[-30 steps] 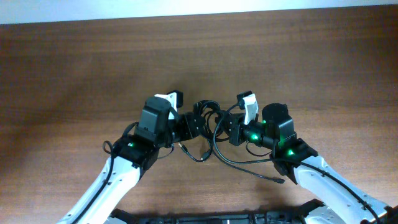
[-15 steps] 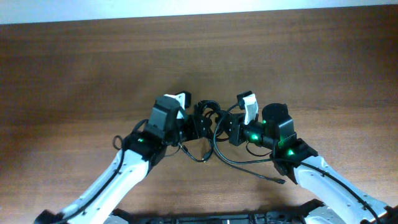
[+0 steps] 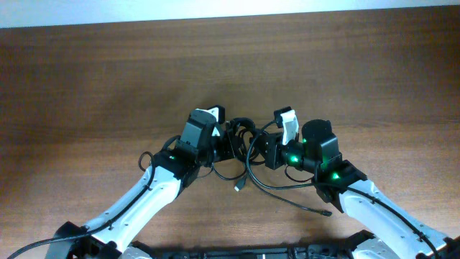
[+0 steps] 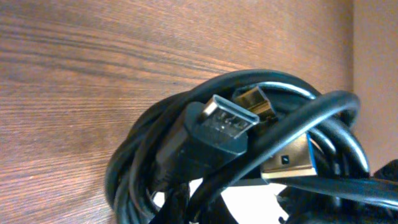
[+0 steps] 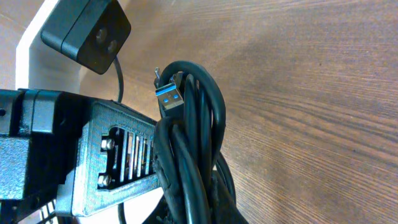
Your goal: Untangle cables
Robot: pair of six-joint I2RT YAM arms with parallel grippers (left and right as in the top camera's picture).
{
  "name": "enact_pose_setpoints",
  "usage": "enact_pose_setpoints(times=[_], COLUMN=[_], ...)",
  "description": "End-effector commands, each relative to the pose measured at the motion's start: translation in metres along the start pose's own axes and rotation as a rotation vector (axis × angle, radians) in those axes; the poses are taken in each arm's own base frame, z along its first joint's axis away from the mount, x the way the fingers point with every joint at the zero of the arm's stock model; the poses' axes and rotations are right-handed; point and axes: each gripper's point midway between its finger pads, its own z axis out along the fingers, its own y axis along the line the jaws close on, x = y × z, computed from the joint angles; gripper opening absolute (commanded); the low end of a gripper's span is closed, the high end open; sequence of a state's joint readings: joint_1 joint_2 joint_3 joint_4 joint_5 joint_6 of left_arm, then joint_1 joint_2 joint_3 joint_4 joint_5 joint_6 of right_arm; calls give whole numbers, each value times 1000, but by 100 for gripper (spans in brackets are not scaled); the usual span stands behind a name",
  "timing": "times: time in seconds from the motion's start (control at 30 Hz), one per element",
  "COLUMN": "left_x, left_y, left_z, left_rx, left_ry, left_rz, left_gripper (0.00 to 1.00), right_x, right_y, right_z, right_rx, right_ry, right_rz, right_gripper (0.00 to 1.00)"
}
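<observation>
The cables (image 3: 241, 135) are a small black knotted coil in mid-table, between my two grippers. My left gripper (image 3: 230, 144) is shut on the coil's left side. My right gripper (image 3: 261, 150) is shut on its right side. The left wrist view shows the coil (image 4: 155, 162) close up, with a black plug with a silver tip (image 4: 225, 119), a gold plug (image 4: 254, 103) and a gold and blue plug (image 4: 292, 160). A blue USB plug (image 5: 169, 97) sticks up from the bundle (image 5: 193, 143) in the right wrist view. Two loose ends trail toward me: a short tail with a plug (image 3: 237, 187) and a longer one (image 3: 325, 211).
The wooden table (image 3: 108, 79) lies bare on the far side and to the left and right. The other arm's ribbed finger (image 5: 118, 155) and camera block (image 5: 87, 28) sit close beside the bundle in the right wrist view. The two arms nearly meet at the coil.
My left arm has slid right to the coil and its gripper has shut on the cables. The short loose tail has swung right. The right arm has stayed still.
</observation>
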State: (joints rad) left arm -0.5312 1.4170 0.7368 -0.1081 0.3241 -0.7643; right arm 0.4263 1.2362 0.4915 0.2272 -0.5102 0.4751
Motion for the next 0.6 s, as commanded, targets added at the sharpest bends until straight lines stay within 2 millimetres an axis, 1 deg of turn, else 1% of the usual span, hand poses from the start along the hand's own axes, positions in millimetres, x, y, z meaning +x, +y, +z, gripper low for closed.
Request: enact_pose_setpoints(times=[0.0,0.07,0.13,0.2,0.27,0.3,0.33,0.37,0.4,0.43,0.5,0.57], left_x=[-5,-6,-16,-30,-58,-74,-86,-99,-107,-119,-129,-138], left_y=[11,9,4,-2,-17,-25,-33,-40,-43,-46,-45,-38], left_z=[1,-1,-11,-25,-56,-77,-95,-119,-134,-163,-188,-206], left_rx=[-52,-45,-28,-3,56,93,122,153,169,186,170,108], left_ry=[-26,-33,-69,-125,-250,-327,-393,-472,-522,-612,-699,-783], left_rz=[-6,1,26,44,59,70,80,91,97,115,159,218], left_gripper=[0,0,0,0,0,0,0,0,0,0,0,0], right_x=[-1,-1,0,1,2,2,2,2,2,2,3,3], right_y=[6,6,5,4,4,4,4,4,4,4,4,4], right_z=[0,0,0,0,0,0,0,0,0,0,0,0], right_rx=[-22,-22,-18,-17,-15,-15,-15,-15,-15,-14,-14,-14], right_ry=[1,2,7,11,13,13,13,13,13,14,16,16], right_rz=[-2,-1,2,4,6,6,6,6,6,7,8,8], right_gripper=[4,4,4,4,4,4,4,4,4,4,4,4])
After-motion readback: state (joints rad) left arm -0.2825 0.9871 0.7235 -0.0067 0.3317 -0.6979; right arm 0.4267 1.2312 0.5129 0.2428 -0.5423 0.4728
